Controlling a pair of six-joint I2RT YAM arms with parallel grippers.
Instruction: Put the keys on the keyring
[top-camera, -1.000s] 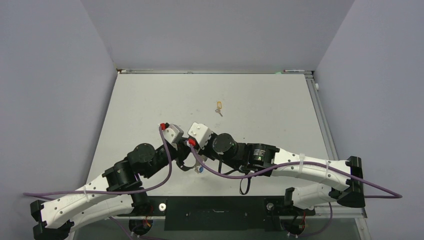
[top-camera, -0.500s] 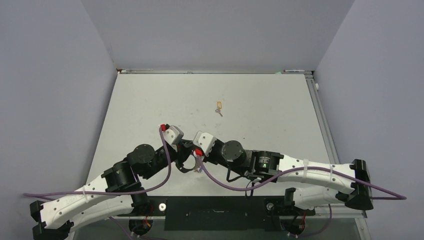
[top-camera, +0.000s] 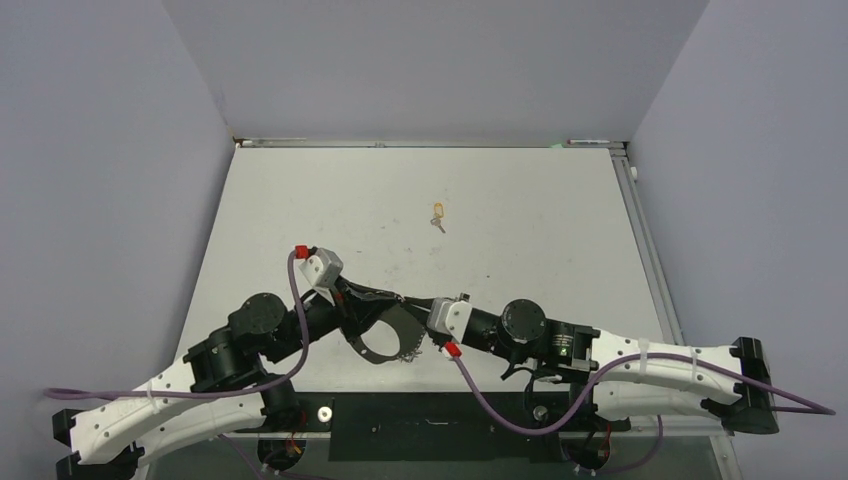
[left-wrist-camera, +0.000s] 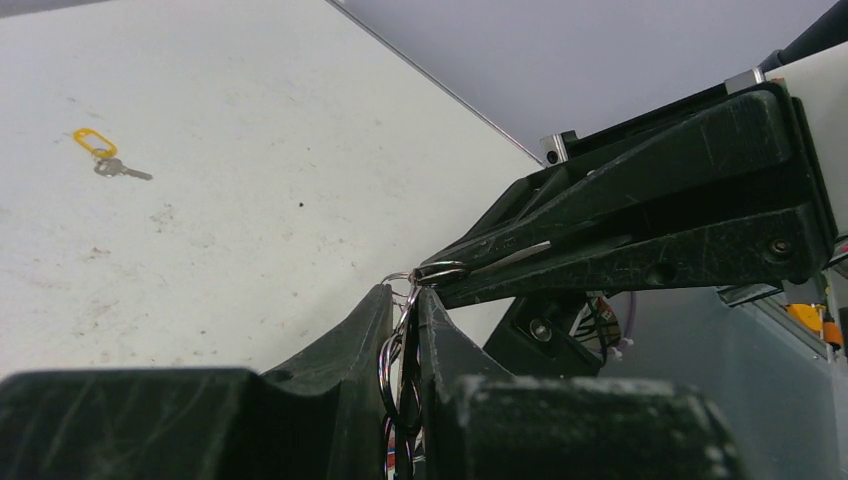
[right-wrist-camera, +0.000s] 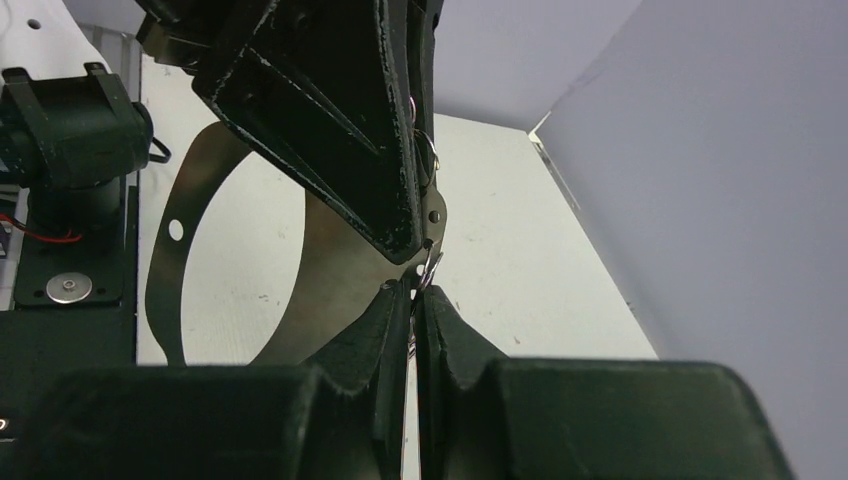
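A: Labels, writing?
B: The tag on the yellow-tagged key (top-camera: 437, 217) is too small to read.

A: Counts.
B: One loose key, the yellow-tagged one. One keyring (right-wrist-camera: 165, 280). Two grippers. One small wire ring (left-wrist-camera: 437, 272) where the grippers meet. More thin metal loops are bunched in the gap of the left gripper (left-wrist-camera: 403, 300), but I cannot tell how many.

A: Materials and shapes?
B: The keyring is a flat strip of grey, dull-shiny metal bent into a wide oval loop, with several round holes (right-wrist-camera: 175, 230) through it. The loose key is silver metal with an oblong yellow-orange plastic tag, open in the middle. The table (top-camera: 300, 200) is matt white, scuffed and speckled. The gripper fingers are black, scratched and wedge-shaped.

A: End effectors?
B: The left gripper is clenched on the keyring, and in the right wrist view the strip runs in behind its fingers. The right gripper (right-wrist-camera: 412, 297) is clenched too, its tips pinching the small wire ring. The two sets of tips meet at an angle, touching or nearly so.

A: Positions?
B: The keyring is at the left gripper, close to the table's near edge and about midway between the left and right edges. The loose key lies flat in the far half, about mid-width, well apart from both grippers.
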